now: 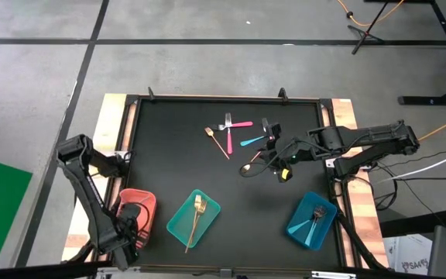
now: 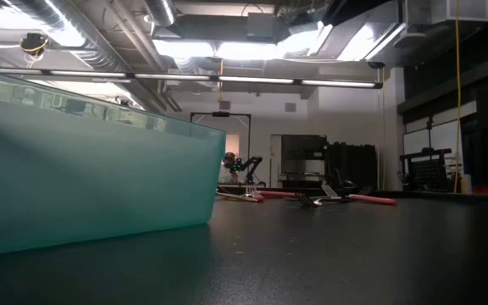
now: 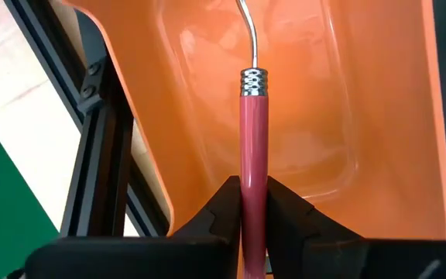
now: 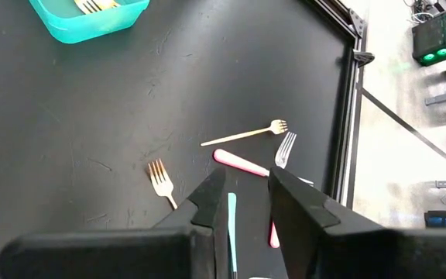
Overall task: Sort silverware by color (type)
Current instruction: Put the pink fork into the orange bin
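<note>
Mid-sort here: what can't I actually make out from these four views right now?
- Head of the pink-handled piece in the left claw: cut off by the left wrist view's top edge, so fork or spoon is unclear.
- Red tray contents: high view, the left arm covers it.
- Blue tray pieces: high view, too small to count.
- Low view: the teal tray wall blocks the table's left side.
- Light-blue handle: right wrist view, its far end runs off the bottom edge between the right claw's fingers.

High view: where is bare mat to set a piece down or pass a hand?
Free: the mat left of the loose cutlery cluster, and the strip between the teal tray and blue tray. Crowded: around the right hand at the cluster.
</note>
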Controlling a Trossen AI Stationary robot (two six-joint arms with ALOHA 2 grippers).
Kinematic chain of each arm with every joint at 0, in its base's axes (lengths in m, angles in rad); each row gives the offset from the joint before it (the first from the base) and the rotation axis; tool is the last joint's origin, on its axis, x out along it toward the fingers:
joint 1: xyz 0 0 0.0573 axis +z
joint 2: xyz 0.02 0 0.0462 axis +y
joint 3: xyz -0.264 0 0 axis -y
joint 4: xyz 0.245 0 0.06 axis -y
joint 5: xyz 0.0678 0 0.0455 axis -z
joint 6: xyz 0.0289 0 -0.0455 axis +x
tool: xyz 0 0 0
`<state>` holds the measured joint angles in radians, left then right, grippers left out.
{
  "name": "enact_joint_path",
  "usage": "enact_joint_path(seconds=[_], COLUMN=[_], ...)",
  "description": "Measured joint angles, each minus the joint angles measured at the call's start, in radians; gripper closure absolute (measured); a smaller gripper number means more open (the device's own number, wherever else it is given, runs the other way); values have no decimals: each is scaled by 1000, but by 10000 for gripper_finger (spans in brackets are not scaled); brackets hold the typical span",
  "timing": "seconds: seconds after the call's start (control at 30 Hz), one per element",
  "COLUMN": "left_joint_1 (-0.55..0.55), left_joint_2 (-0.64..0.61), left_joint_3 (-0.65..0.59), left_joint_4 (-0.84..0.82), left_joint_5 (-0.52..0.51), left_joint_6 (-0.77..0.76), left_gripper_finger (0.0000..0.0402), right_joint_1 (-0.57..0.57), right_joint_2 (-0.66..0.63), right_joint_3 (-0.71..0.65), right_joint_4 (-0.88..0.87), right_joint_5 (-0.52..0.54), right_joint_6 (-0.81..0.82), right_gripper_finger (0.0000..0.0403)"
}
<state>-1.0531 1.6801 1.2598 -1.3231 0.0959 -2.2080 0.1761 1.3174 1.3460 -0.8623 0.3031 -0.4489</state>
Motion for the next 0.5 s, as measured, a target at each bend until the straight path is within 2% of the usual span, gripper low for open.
enact_joint_path(seconds=[0.5], left_joint_1=[0], left_joint_2=[3], left_joint_3=[0], left_joint_4=[0], left_joint_5=[-1], left_joint_6=[1], left_gripper_finger=[323], right_joint_1=[0], right_joint_2=[0], right_joint_3=[0], right_joint_4=[0], right_joint_5=[0], right_joint_6=[-1], right_gripper_finger=[320])
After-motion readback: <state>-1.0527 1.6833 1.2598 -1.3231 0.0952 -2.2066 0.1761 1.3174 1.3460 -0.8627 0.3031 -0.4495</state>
